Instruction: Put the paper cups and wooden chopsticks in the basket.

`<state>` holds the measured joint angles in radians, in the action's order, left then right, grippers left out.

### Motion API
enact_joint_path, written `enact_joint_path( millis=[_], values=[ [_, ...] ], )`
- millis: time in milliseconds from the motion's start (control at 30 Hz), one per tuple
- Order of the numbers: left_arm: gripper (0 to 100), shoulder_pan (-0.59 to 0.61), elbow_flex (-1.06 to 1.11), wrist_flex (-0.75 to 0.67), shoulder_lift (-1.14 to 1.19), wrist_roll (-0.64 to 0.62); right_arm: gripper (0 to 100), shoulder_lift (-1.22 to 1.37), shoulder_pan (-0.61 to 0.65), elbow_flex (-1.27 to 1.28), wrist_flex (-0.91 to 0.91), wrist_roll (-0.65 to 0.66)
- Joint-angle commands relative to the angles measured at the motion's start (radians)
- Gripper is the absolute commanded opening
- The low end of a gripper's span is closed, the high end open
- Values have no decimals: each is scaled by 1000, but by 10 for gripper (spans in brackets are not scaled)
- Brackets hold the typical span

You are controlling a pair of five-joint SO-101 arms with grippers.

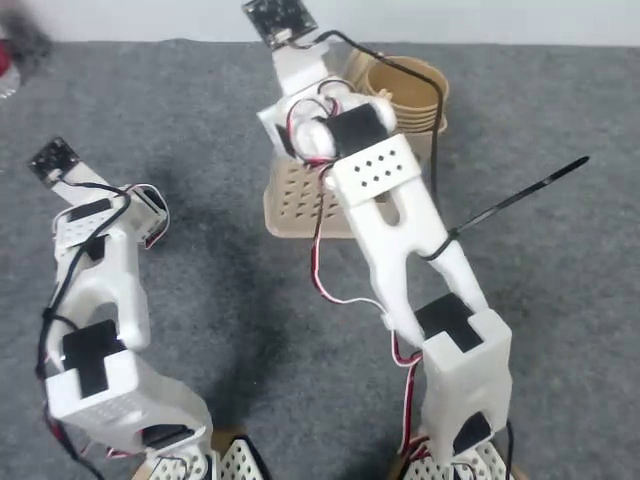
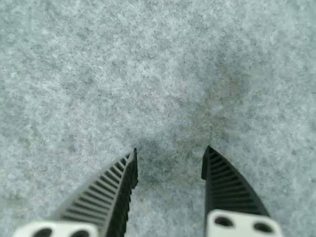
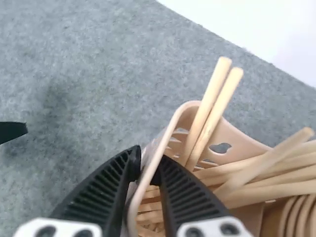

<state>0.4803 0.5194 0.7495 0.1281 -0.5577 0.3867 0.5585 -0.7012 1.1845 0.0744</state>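
Note:
A beige perforated basket (image 1: 300, 205) stands at the back of the grey mat, with stacked paper cups (image 1: 408, 92) in its far right corner. My right arm (image 1: 385, 215) stretches over it. My right gripper (image 3: 147, 160) has its jaws closed narrowly on the basket's thin rim (image 3: 168, 136). Two wooden chopsticks (image 3: 215, 96) stand upright against the basket wall just beyond the fingertips, and several more chopsticks (image 3: 261, 170) lie slanted inside. My left gripper (image 2: 170, 150) hangs open over bare mat with nothing between its fingers.
My left arm (image 1: 95, 290) is folded at the front left, well away from the basket. A black cable tie (image 1: 520, 195) sticks out from the right arm. Grey mat (image 1: 200, 290) lies open between the arms, and a white wall borders its far edge.

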Motion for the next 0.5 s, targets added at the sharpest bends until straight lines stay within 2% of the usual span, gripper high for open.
enact_joint_path(
  millis=[0,467],
  values=[
    [209,-9,-7,-18,-51,6,7,-27,-53,-68,-25,-6],
    [209,-9,-8,-18,-51,6,10,-18,-1,-77,-19,-3]
  ],
)
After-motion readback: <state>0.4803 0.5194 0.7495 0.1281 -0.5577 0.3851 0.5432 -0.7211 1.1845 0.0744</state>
